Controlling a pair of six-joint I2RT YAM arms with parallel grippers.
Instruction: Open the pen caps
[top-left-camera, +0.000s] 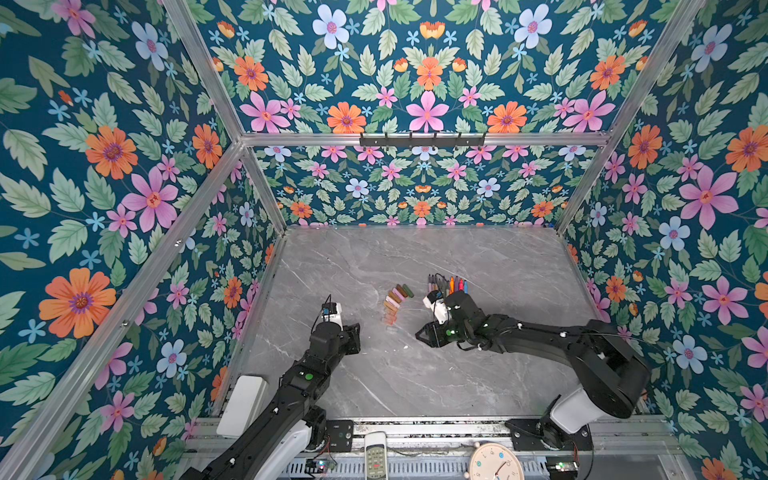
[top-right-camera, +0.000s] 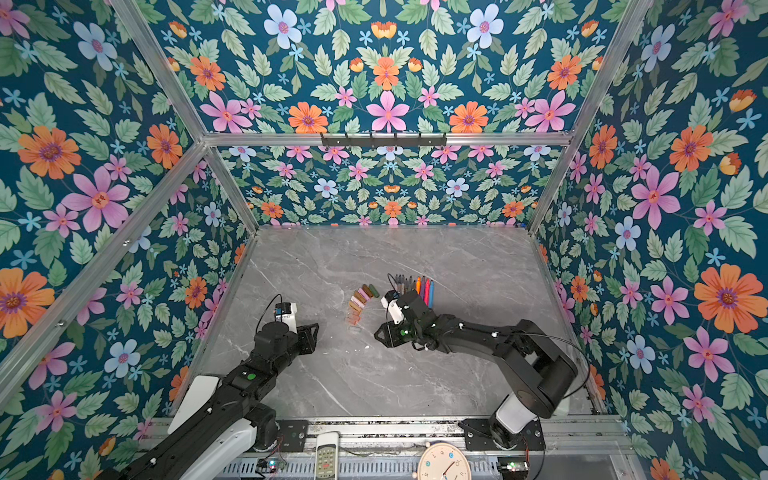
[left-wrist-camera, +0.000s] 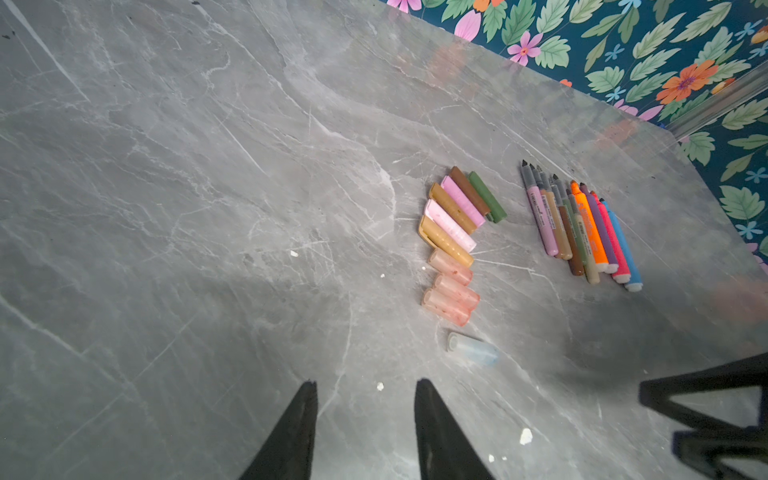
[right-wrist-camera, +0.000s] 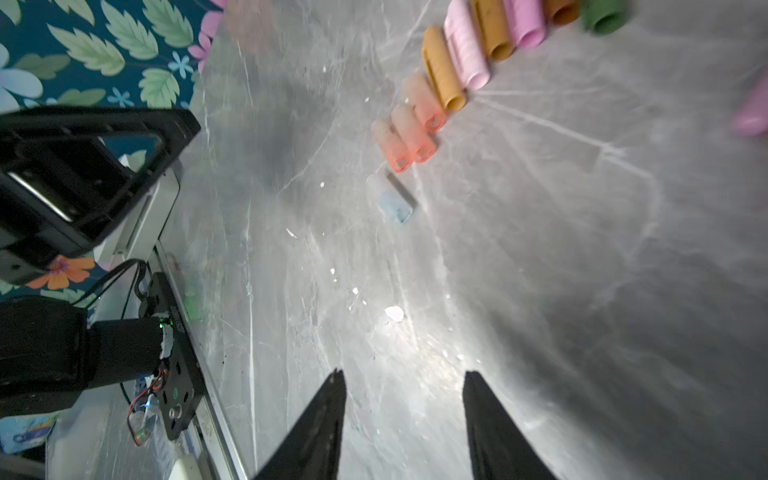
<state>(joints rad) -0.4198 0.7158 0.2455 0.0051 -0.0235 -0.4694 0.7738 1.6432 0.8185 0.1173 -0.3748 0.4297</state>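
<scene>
- On the table (top-left-camera: 374, 257), around its middle, the pen caps (left-wrist-camera: 453, 245) lie in a curved row, side by side and mostly touching. Green, brown, pink and tan ones are at the far end, and three peach ones lie nearer.
- Slightly apart, at the near end of that row, one clear bluish cap (left-wrist-camera: 473, 351) lies on its side.
- Just right of the caps, the pens (left-wrist-camera: 582, 232) lie packed in a parallel row, tips pointing far. Every tip that shows is bare.
- Near and left of the caps, the left jaws stand parted with nothing between them, above bare table.
- On the near side of the caps, the right jaws are also parted and empty. The right arm (top-left-camera: 519, 332) reaches in from the right, its wrist over the pens' near ends.
- The uncapping looks finished: there seem to be about as many loose caps as pens, and no pen in view wears one. The right arm is still moving, so more work may follow.
</scene>
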